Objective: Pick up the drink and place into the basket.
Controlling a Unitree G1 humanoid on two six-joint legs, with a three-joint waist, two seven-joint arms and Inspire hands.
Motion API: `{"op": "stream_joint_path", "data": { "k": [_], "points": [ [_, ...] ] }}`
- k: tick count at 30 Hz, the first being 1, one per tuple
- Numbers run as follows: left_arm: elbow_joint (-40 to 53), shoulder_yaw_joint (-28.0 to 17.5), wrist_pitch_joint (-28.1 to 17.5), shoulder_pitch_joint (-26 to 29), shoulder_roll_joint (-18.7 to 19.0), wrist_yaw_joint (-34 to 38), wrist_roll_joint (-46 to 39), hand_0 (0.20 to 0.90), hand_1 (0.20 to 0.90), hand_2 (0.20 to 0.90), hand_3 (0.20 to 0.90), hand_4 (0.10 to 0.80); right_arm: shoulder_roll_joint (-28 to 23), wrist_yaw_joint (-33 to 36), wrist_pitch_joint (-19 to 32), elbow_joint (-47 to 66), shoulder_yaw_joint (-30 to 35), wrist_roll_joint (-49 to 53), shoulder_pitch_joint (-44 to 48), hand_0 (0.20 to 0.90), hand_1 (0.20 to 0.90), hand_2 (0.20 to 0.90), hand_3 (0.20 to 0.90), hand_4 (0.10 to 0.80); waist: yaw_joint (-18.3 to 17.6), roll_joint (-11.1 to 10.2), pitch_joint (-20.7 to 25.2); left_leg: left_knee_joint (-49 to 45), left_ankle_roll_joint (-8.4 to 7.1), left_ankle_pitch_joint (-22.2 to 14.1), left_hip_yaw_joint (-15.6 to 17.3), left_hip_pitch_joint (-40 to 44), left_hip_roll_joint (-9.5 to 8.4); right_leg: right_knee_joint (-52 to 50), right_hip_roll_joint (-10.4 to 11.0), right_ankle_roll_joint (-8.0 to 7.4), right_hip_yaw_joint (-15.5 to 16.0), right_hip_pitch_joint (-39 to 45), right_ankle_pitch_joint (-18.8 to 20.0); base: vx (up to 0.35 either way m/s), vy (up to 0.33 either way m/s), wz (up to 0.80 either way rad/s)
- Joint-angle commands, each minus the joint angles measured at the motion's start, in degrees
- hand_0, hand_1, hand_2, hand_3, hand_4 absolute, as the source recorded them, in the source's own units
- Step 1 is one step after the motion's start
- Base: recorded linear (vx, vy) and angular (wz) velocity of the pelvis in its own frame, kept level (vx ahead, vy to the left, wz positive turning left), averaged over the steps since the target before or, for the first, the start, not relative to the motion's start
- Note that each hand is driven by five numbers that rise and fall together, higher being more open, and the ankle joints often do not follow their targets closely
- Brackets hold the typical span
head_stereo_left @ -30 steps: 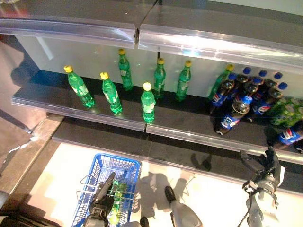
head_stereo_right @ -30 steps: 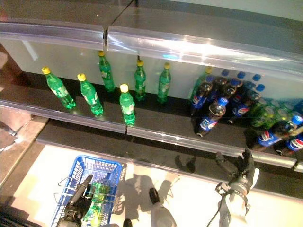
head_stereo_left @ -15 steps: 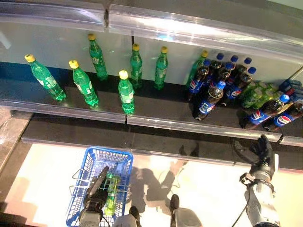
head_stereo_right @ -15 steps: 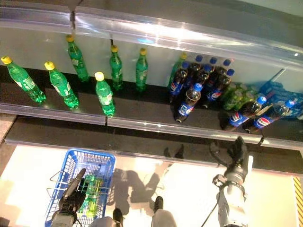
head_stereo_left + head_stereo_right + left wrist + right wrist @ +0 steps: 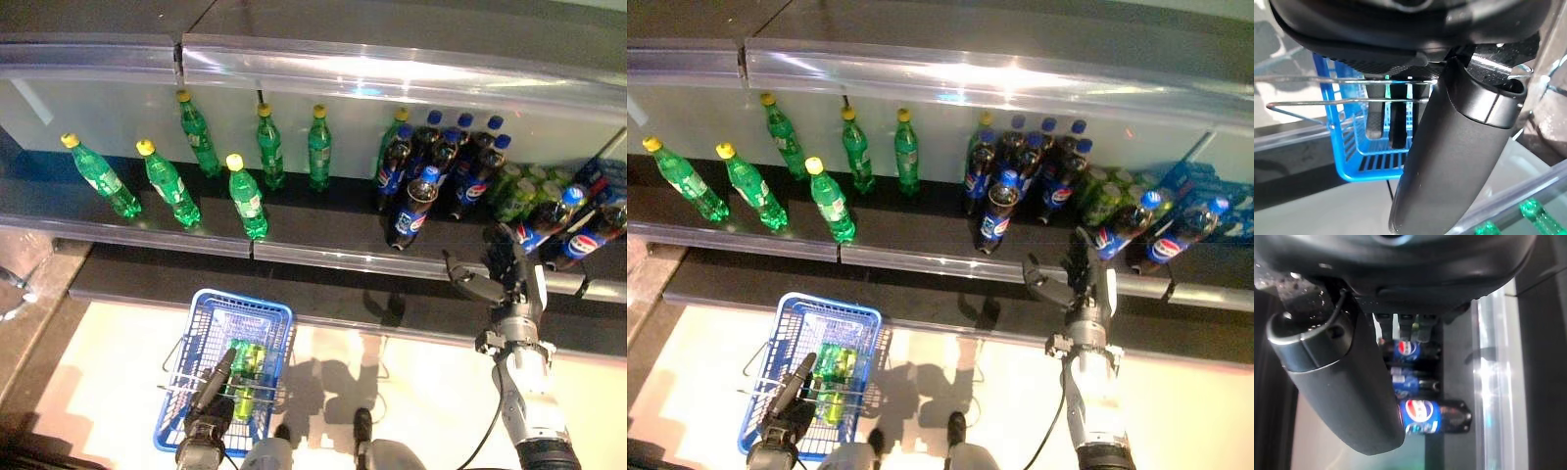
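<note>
Cola bottles (image 5: 446, 166) with blue caps stand bunched on the dark shelf (image 5: 323, 230), right of the middle, one cola bottle (image 5: 412, 208) out in front near the shelf's clear front lip. Further right two more stand in front of green packs (image 5: 524, 191). The right hand (image 5: 509, 284) is raised at that lip, fingers straight and spread, thumb out to the side, holding nothing; its wrist view looks along the fingers at cola bottles beyond them. Half a second ago the hand hung lower, below the shelf front, so it has climbed toward the bottles, though the camera has shifted too.

Six green bottles (image 5: 247, 196) with yellow caps stand spaced out along the left half of the shelf, with bare shelf between them and the cola cluster.

Down on the pale floor the blue basket (image 5: 201, 323) already has green bottles (image 5: 243, 377) lying in it. The left hand (image 5: 211, 397) is at its wire handles (image 5: 181, 377) as before, fingers reaching down past them into the basket; whether they grip I cannot tell. Open floor lies between basket and right arm.
</note>
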State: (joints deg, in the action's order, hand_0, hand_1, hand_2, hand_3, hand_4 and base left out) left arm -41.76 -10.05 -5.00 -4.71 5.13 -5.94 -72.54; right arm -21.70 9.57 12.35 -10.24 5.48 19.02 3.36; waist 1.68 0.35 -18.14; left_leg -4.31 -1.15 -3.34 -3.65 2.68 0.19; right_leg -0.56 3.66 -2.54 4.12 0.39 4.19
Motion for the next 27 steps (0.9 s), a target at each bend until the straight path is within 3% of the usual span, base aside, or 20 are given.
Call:
{"op": "stream_joint_path", "data": {
  "k": [1, 3, 8, 10, 12, 14, 16, 18, 22, 27],
  "points": [
    [8.2, -2.9, -8.3, 1.5, 5.3, -9.2, -1.3, 0.3, 0.3, 0.3, 0.2, 0.1, -3.8, 0.5, 4.9, 5.9, 0.9, -1.6, 4.0, 0.9, 0.9, 0.9, 0.9, 0.8, 1.8, -0.9, 5.4, -1.5, 0.5, 5.8, 1.2, -9.0, -4.92, -4.6, -2.7, 1.72, 1.0, 4.4, -7.4, 0.117, 0.151, -0.18],
    [7.6, -2.9, -8.9, 1.5, 5.4, -9.0, -2.3, 0.3, 0.3, 0.3, 0.2, 0.1, -4.3, 0.1, 4.7, 5.8, 0.7, -1.3, 4.9, 0.9, 0.9, 0.9, 0.9, 0.8, 2.2, -1.0, 5.5, -1.9, 1.08, 5.0, -0.2, -8.6, -5.74, -4.7, -2.3, 1.71, 1.2, 4.2, -7.7, 0.123, 0.175, -0.07],
    [6.0, -3.7, -7.4, 1.5, 6.2, -10.0, -1.3, 0.3, 0.3, 0.3, 0.2, 0.1, -5.1, -0.3, 5.5, 4.7, 1.8, 0.4, 4.3, 0.9, 0.9, 0.9, 0.9, 0.8, 2.6, -0.7, 6.0, -1.6, 2.54, 3.1, -0.4, -5.7, -5.76, -8.5, 0.0, 0.98, 3.6, 3.3, -9.2, 0.141, 0.202, -0.1],
    [5.6, -4.0, -7.0, 1.9, 7.1, -10.2, -0.8, 0.3, 0.3, 0.3, 0.2, 0.1, -5.1, 0.2, 5.6, 4.1, 1.7, 1.5, 4.6, 0.9, 0.9, 0.9, 0.9, 0.8, 2.9, -0.4, 5.6, -1.9, 3.48, 2.7, 0.0, -4.9, -5.53, -14.2, 1.1, 0.16, 4.4, 0.9, -9.8, 0.102, 0.147, -0.01],
    [5.8, -4.6, -6.5, 2.1, 8.0, -10.0, -1.0, 0.3, 0.3, 0.3, 0.2, 0.1, -4.9, 0.6, 5.9, 3.6, 1.6, 1.6, 4.9, 0.9, 0.9, 0.9, 0.9, 0.8, 3.0, -0.1, 4.9, -2.3, 4.54, 2.2, 0.4, -4.4, -5.48, -21.9, 2.9, -1.63, 4.3, -3.4, -8.0, 0.077, 0.096, -0.05],
    [6.7, -3.9, -6.6, 3.5, 8.8, -8.9, -1.9, 0.3, 0.3, 0.3, 0.2, 0.1, -5.5, 1.4, 6.0, 2.8, 1.6, 1.9, 7.3, 0.9, 0.9, 0.9, 0.9, 0.8, 3.0, -0.2, 3.4, -2.4, 4.54, 2.1, 0.6, -4.7, -5.71, -20.0, 3.6, -2.25, 3.6, -5.7, -6.8, 0.005, -0.052, -0.2],
    [7.1, -2.4, -7.7, 5.1, 9.5, -8.7, -3.5, 0.3, 0.3, 0.3, 0.2, 0.1, -6.3, 2.1, 6.2, 2.0, 1.2, 2.4, 10.6, 0.9, 0.9, 0.9, 0.9, 0.8, 2.7, -0.3, 1.9, -2.8, 3.95, 2.0, 0.6, -6.0, -5.86, -14.2, 2.8, -2.1, 2.7, -6.2, -6.0, -0.081, -0.119, -0.28],
    [7.4, -0.9, -9.0, 6.5, 10.1, -9.1, -5.2, 0.3, 0.3, 0.3, 0.2, 0.1, -7.0, 2.9, 7.1, 2.0, 0.6, 2.8, 13.0, 0.9, 0.9, 0.9, 0.9, 0.8, 1.7, -0.4, -0.3, -4.9, 4.07, 1.7, 0.6, -8.8, -6.25, -11.9, 1.4, -1.47, -0.5, -7.5, -4.9, -0.144, -0.144, -0.15],
    [8.8, 0.5, -9.7, 7.8, 9.9, -8.5, -4.7, 0.3, 0.3, 0.3, 0.2, 0.1, -7.5, 4.5, 7.4, 1.1, -0.4, 2.5, 15.9, 0.9, 0.9, 0.9, 0.9, 0.8, 2.3, -0.8, -1.7, -7.1, 4.06, 1.4, 0.3, -11.4, -6.13, -11.2, 1.0, -0.83, -0.3, -7.8, -4.9, -0.011, -0.163, 0.08],
    [10.6, 1.1, -9.5, 8.0, 9.8, -9.7, -4.3, 0.3, 0.3, 0.3, 0.2, 0.1, -8.1, 6.2, 8.7, 2.2, 0.0, 2.8, 16.1, 0.9, 0.9, 0.9, 0.9, 0.8, 3.3, -1.2, -3.6, -13.0, 3.69, -0.4, -0.4, -15.6, -5.84, -15.2, 1.5, 0.88, 1.7, -9.2, -7.8, 0.014, -0.163, 0.11]
  ]
}}
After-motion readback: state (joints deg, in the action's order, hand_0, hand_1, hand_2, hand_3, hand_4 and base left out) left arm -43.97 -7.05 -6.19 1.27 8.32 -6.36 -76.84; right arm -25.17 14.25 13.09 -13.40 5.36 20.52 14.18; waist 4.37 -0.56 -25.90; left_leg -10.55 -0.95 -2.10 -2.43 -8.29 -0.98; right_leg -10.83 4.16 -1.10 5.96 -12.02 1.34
